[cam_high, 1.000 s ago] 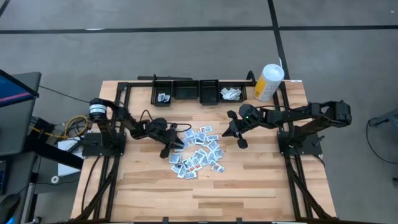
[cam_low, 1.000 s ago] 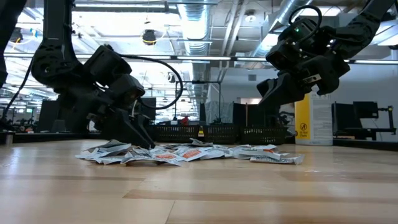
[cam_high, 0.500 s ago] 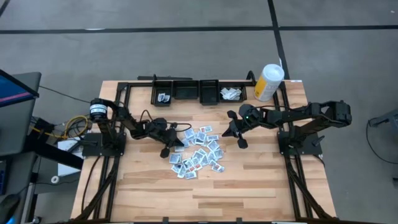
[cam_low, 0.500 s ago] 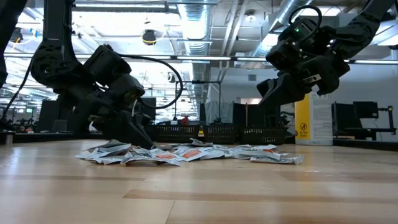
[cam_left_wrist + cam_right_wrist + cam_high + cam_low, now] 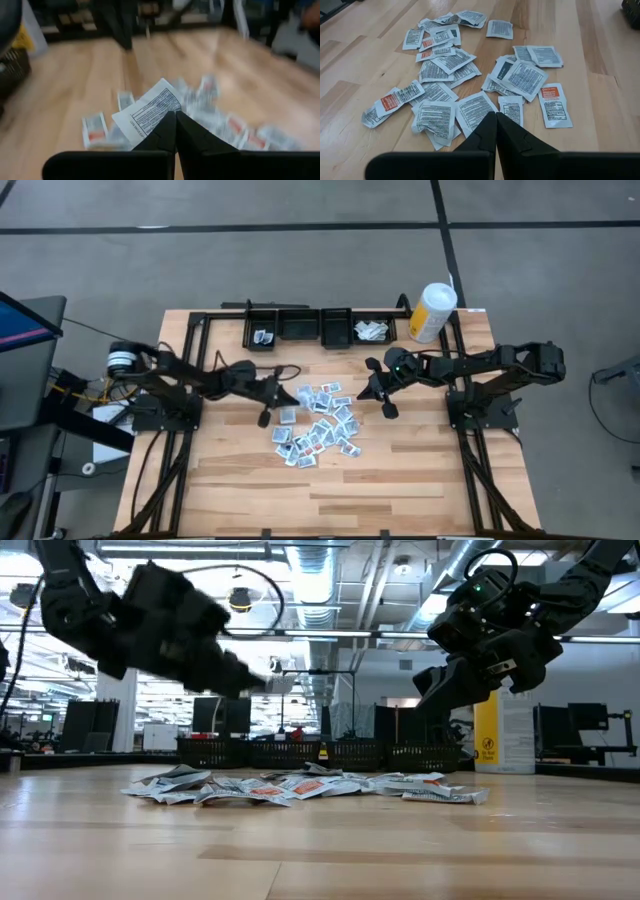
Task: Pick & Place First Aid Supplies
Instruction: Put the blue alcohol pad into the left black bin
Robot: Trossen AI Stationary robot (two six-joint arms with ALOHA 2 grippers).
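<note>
Left gripper (image 5: 175, 117) pinches one packet (image 5: 147, 111), lifted at 9 o'clock of the pile (image 5: 318, 428). Right gripper (image 5: 385, 402), pressed together and empty, waits at 3 o'clock. Bins (image 5: 300, 328) at 12 o'clock hold few packets; most remain. Worktop (image 5: 420, 470) is bare toward 6 o'clock; the path to the bins looks open.

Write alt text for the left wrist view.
The left end effector, shut, pinches one white packet with grey-blue print and holds it above the wooden table. Below it lies a blurred scatter of more packets, some with orange labels.
</note>
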